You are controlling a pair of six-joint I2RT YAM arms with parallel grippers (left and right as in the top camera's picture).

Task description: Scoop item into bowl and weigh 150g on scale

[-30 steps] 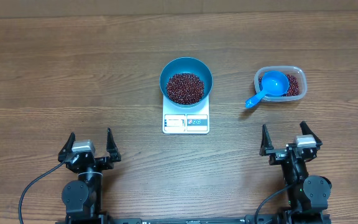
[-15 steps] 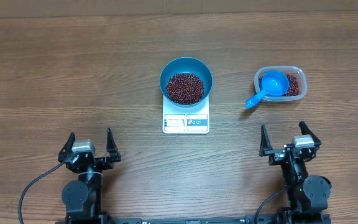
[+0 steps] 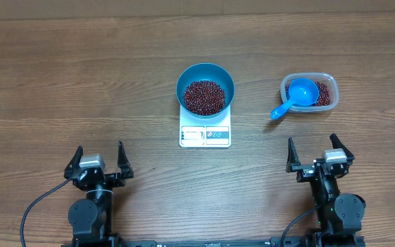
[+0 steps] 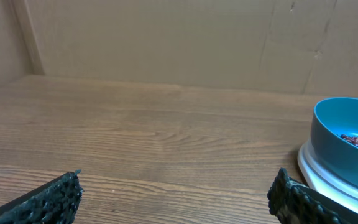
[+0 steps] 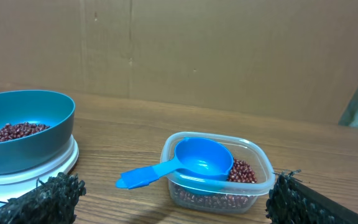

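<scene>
Seen from above, the round, deep, bright blue bowl [image 3: 186, 77] stands on the small flat white square scale [image 3: 205, 135] at the middle of the brown wooden table [image 3: 81, 75]. The dark red-brown beans [image 3: 204, 97] lie inside the bowl. Toward the right edge, a clear plastic tub [image 3: 335, 92] holds a small blue scoop [image 3: 300, 91]. The left gripper [image 3: 100, 152] and right gripper [image 3: 313, 145] stay near the front edge, jaws wide apart, grasping nothing, well apart from the bowl.

In the left wrist view, the bowl is ahead at the right.

In the right wrist view, the bowl is ahead at the left and the tub is ahead between the fingers.
</scene>
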